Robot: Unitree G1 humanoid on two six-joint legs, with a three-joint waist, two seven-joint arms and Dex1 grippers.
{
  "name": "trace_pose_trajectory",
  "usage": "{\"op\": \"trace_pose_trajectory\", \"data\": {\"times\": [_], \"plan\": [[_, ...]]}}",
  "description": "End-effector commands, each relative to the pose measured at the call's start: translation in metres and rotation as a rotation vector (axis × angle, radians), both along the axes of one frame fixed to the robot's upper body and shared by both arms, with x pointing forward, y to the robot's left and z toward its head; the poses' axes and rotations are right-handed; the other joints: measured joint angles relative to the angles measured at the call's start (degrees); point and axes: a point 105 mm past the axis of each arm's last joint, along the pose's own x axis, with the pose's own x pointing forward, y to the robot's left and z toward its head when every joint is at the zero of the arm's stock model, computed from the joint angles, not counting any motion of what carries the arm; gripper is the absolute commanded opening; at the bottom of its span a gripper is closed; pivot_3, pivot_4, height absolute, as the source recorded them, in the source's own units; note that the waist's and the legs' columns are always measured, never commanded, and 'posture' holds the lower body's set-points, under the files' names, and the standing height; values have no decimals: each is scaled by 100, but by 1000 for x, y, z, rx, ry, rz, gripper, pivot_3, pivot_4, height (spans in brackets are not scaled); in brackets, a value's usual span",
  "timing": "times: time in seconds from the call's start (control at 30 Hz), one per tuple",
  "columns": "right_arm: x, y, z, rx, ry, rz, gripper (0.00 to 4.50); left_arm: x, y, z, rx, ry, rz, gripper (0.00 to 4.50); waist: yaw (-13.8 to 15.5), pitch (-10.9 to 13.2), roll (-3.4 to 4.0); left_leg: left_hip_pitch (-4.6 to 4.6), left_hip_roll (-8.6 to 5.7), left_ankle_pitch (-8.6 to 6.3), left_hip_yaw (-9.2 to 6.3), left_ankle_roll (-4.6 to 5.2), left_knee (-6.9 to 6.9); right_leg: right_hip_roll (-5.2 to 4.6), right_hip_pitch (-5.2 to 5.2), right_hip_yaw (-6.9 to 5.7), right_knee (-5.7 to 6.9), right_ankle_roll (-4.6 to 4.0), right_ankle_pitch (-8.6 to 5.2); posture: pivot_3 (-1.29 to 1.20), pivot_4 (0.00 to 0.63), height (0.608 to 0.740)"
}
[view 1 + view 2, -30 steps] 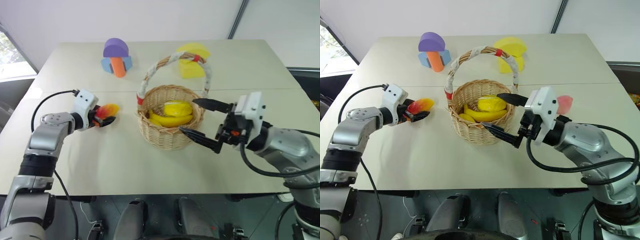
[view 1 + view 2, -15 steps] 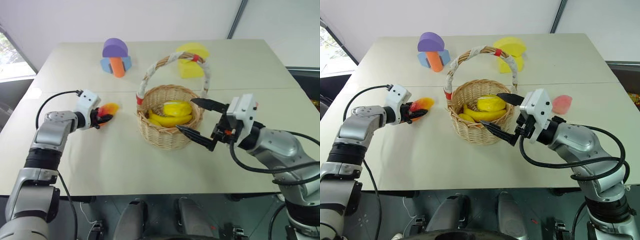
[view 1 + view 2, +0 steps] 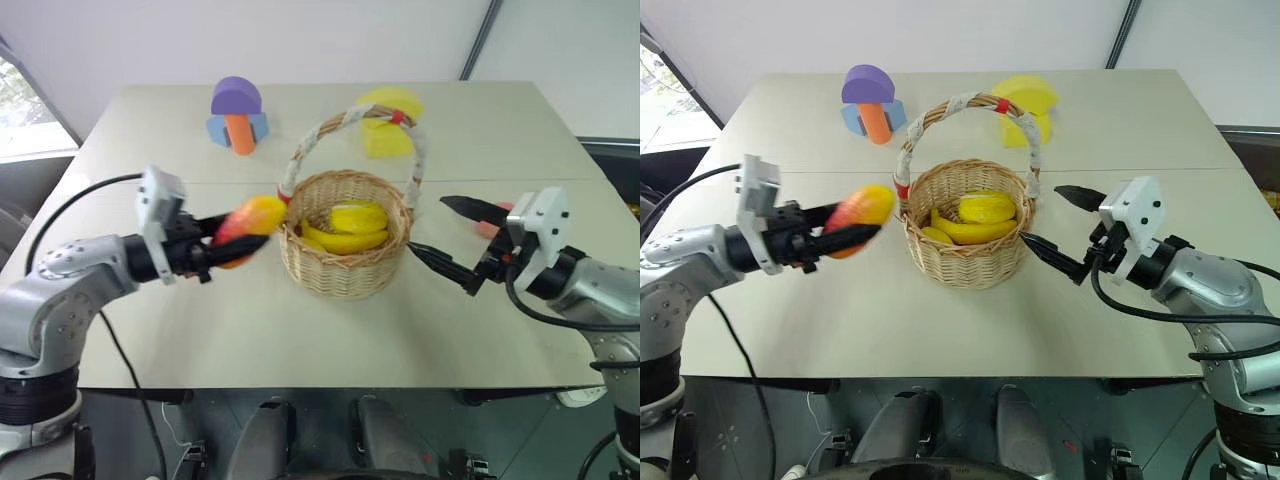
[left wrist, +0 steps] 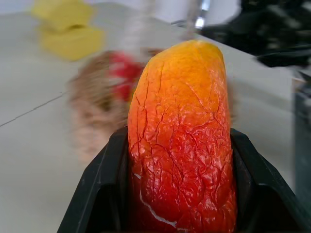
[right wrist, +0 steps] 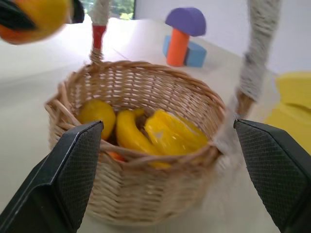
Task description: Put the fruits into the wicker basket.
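Note:
The red-orange-yellow mango hangs above the table just left of the wicker basket, with my left gripper shut on it. In the left wrist view the mango sits tight between both black fingers. Yellow bananas lie inside the basket under its tall taped handle. My right gripper stands open and empty to the right of the basket, fingers pointing at it. A bit of the pink peach peeks out on the table behind that gripper.
A purple, blue and orange foam block stack stands at the back left of the table. Yellow foam blocks sit behind the basket handle. The table's front edge runs just below both arms.
My left gripper shut on the mango, lifted it off the table and carried it right, up to the basket's rim. The right gripper drew away to the right, still open.

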Motion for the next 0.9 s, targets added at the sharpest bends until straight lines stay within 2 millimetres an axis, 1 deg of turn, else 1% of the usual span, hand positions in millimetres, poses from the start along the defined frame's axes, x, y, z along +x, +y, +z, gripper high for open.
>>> {"op": "trace_pose_trajectory", "data": {"times": [0.03,0.13,0.2,0.27,0.37,0.4,0.43,0.47,0.53,0.6,0.63,0.67,0.73,0.8,0.9], "plan": [[3,-7,7,-3,-53,-22,4500,12,-40,4,34,-80,-2,1894,0,1,-2,4,0,1,0,-1,2,5,4,0,2,1,0,0,150,740],[4,-9,8,11,-62,-45,4500,34,-65,2,75,-132,64,1894,-12,0,-3,4,-1,2,-1,-2,6,14,7,1,3,4,2,0,150,740],[4,-10,8,13,-67,-57,4500,39,-76,2,61,-135,63,1894,-45,0,-2,3,1,1,5,0,6,23,1,5,3,4,2,0,150,740],[4,-12,8,16,-73,-79,4500,44,-83,4,46,-135,65,1894,-46,0,-2,1,5,1,9,2,4,26,-9,9,6,3,2,0,150,740],[3,-14,8,20,-74,-107,4500,48,-88,9,22,-134,63,3374,-16,0,-2,-1,7,1,9,1,3,27,-13,12,7,3,1,0,150,740],[3,-16,8,22,-73,-119,4500,46,-89,10,19,-136,52,3812,-12,0,-2,-2,5,1,9,1,5,25,-12,13,7,3,2,0,150,740],[5,-18,9,29,-73,-140,4500,44,-91,11,18,-141,34,4358,-13,0,-2,-2,3,1,9,1,5,23,-10,13,7,3,2,0,150,740],[10,-24,8,39,-61,-189,4500,41,-92,12,11,-148,16,4436,-15,0,-2,-2,3,1,9,1,7,22,-9,13,7,4,2,0,150,740],[19,-34,7,48,-47,-268,4500,37,-92,14,-8,-155,-3,4436,-15,0,-2,-1,2,1,9,1,7,22,-8,13,7,4,2,0,150,740],[33,-57,2,76,-31,-421,4500,28,-91,21,-93,-158,-48,4436,-24,0,-2,0,3,2,9,0,7,22,-8,14,7,4,2,0,150,740],[42,-73,-3,91,-21,-527,4500,23,-88,24,-158,-144,-72,4436,-26,0,-1,0,3,2,9,-1,7,21,-9,15,7,4,2,0,150,740],[48,-84,-6,116,-7,-596,4500,20,-86,24,-197,-128,-86,4436,-18,0,-1,0,3,2,10,-1,7,21,-9,15,7,4,2,0,150,740],[58,-100,-14,147,18,-691,4500,15,-84,17,-205,-112,-89,4436,-10,0,-1,-1,3,10,10,-15,7,19,-9,16,8,3,2,0,150,740],[66,-106,-24,159,58,-725,4500,11,-84,7,-182,-107,-86,4436,-16,-1,0,-1,3,10,10,-15,6,21,-10,15,8,3,1,0,150,740],[76,-112,-39,192,118,-745,4500,9,-86,-1,-160,-100,-79,4436,-17,0,0,-1,2,4,14,-3,6,22,-9,17,8,3,1,0,150,740]]}}
